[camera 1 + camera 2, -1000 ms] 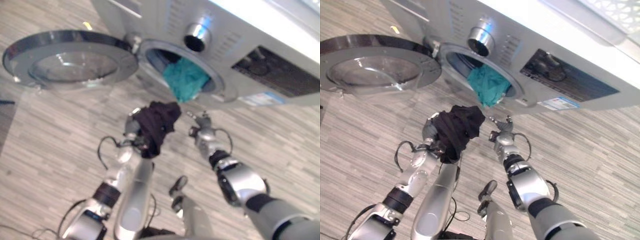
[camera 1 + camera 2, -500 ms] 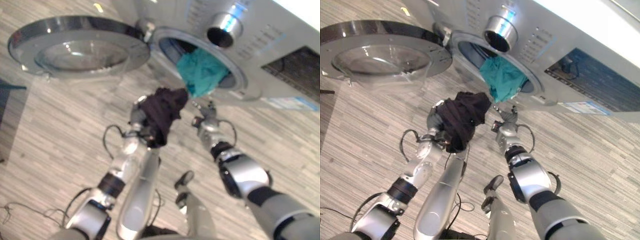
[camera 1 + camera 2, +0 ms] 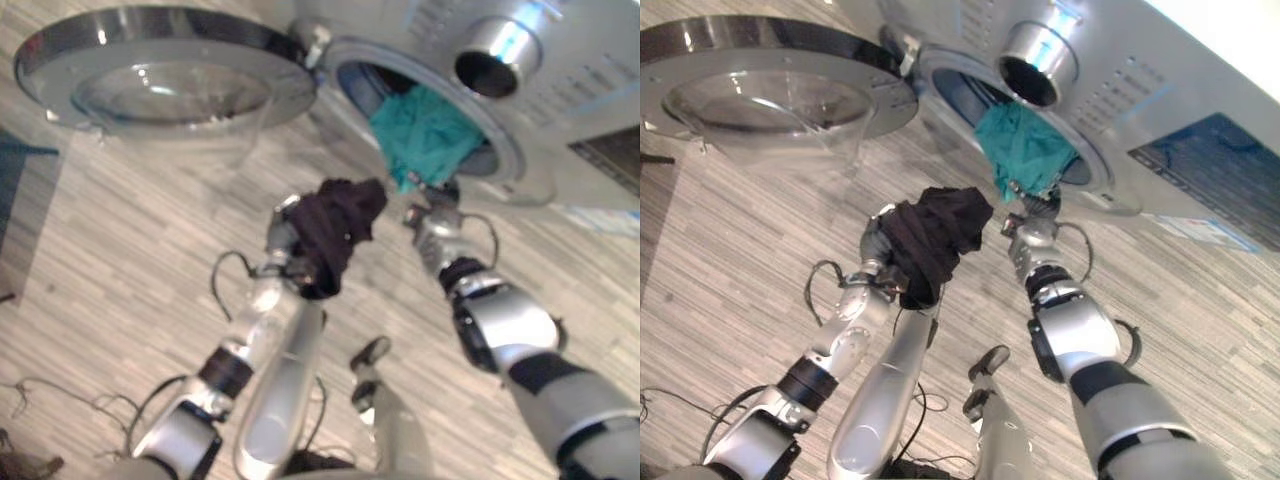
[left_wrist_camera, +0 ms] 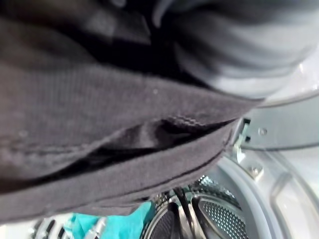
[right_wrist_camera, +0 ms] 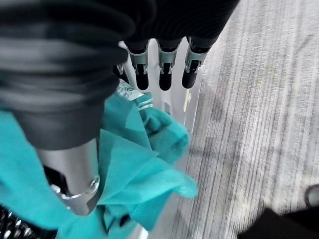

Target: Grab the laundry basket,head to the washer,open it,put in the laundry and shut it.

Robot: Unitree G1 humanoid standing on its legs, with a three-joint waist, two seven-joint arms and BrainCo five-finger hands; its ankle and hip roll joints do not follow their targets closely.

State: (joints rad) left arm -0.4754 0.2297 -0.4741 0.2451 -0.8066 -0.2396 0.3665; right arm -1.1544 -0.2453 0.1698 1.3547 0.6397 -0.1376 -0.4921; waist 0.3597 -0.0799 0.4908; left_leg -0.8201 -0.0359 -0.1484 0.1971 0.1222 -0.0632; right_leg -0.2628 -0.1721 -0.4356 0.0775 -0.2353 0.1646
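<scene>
The washer [image 3: 1110,120] stands with its door [image 3: 760,90] swung wide. The left hand [image 3: 880,250] grips a dark garment [image 3: 932,238] just short of the opening, while the right hand [image 5: 164,69] — fingers straight — touches the teal cloth [image 3: 1025,150] (half spilling over the rim).

The right robot hand [image 3: 1032,228] has moved up to the teal cloth [image 3: 1025,150] hanging from the washer opening [image 3: 970,95] and now touches it.
</scene>
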